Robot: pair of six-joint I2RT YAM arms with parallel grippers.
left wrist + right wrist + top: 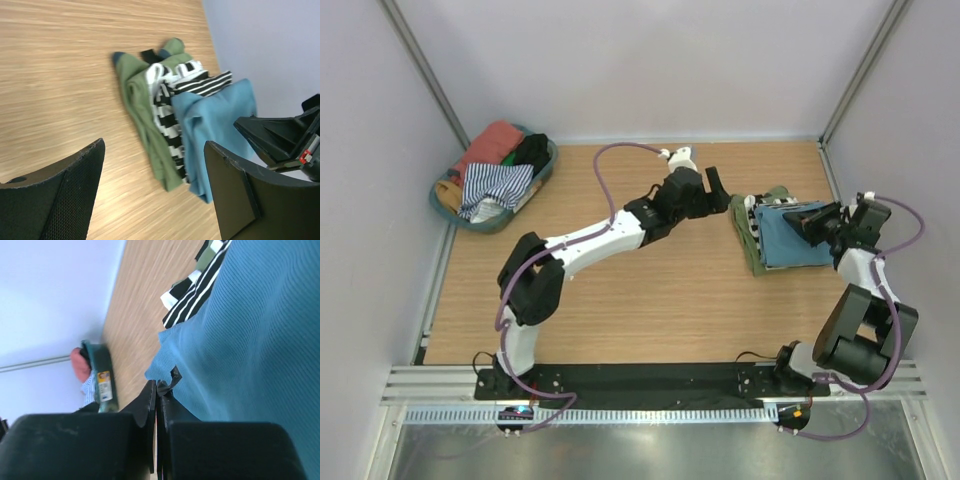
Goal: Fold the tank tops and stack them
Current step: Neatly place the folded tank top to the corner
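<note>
Three folded tank tops lie stacked at the table's right. The olive green one [748, 243] is lowest, a black-and-white striped one [752, 210] lies over it, and the teal blue one [788, 240] is on top. My left gripper [720, 192] hovers open just left of the stack; in the left wrist view [155, 192] wood and the stack's near edge show between its fingers [65, 195]. My right gripper [817, 222] rests over the teal top's right part, jaws shut [159, 387] with no cloth seen between them. The teal cloth [250, 340] fills the right of that view.
A round teal basket [549, 163] stands in the far left corner, holding coral, black, mustard and blue-striped clothes. Purple walls close in the table at left, back and right. The stack lies near the right wall. My left arm stretches across the table's middle.
</note>
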